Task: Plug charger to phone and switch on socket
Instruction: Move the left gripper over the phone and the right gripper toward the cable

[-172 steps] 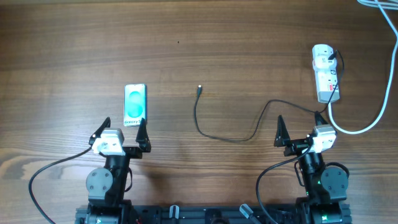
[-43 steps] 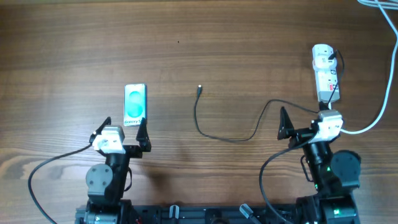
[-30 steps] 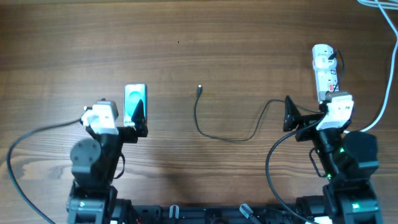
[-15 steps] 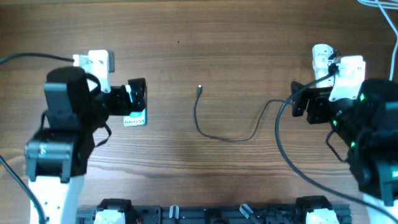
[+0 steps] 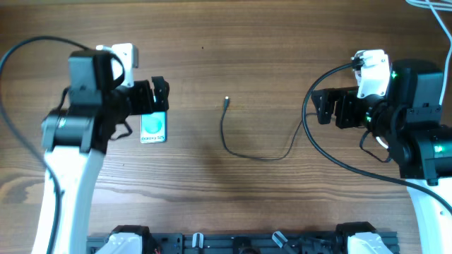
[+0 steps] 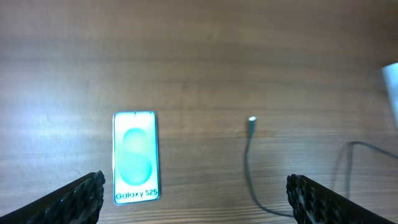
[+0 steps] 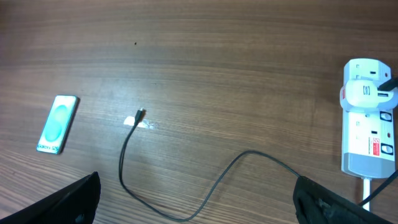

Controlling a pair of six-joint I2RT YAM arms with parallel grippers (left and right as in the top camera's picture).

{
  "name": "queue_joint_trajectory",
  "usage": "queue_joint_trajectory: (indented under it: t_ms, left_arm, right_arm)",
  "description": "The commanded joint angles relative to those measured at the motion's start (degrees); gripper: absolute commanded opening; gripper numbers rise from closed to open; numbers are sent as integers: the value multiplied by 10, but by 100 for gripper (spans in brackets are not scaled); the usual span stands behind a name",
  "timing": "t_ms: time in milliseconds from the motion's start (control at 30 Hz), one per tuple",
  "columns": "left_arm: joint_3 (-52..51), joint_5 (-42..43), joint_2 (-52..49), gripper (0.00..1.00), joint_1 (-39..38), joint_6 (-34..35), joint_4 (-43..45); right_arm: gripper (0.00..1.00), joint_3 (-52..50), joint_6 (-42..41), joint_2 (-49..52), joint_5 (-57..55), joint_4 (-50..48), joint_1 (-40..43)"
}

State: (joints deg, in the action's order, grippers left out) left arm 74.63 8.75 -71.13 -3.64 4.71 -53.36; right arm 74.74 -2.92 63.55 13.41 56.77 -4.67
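Observation:
The phone (image 6: 135,157) lies flat on the wooden table, teal screen up, "Galaxy S25" lettering at its near end. It also shows in the overhead view (image 5: 154,128), with its far end under my left gripper (image 5: 158,95), and in the right wrist view (image 7: 57,123). The charger cable (image 5: 244,152) lies loose, its metal connector (image 5: 226,101) right of the phone. The socket (image 7: 367,124) is a white power strip with a white plug in it. My left gripper (image 6: 196,183) and my right gripper (image 7: 196,180) are both open, empty and high above the table.
A thick white cord (image 5: 429,8) runs off the far right corner of the wooden table (image 5: 233,42). In the overhead view my right arm (image 5: 406,106) covers most of the socket. Black robot cables arc beside both arms.
Both arms have risen from their low rest near the front edge and swung forward: the left now hangs above the phone, the right above the socket. Both grippers stay open. Phone and cable have not moved.

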Motion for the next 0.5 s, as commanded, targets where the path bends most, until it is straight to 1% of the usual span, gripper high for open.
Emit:
queue_joint_trajectory:
  t_ms: [0, 167, 233, 300, 467]
  left_arm:
    - [6, -24, -73, 100, 4, 37, 8]
    - [6, -26, -151, 100, 4, 52, 14]
    - [6, -52, -182, 100, 4, 63, 14]
    - [6, -74, -202, 100, 5, 81, 12]
    - [6, -74, -228, 99, 6, 91, 12]
  right_arm:
    - [100, 10, -1, 4, 13, 12, 2]
    - [100, 10, -1, 4, 13, 28, 2]
    - [100, 10, -1, 4, 12, 29, 2]
    - [100, 10, -1, 4, 13, 29, 2]
    - [100, 10, -1, 16, 13, 44, 2]
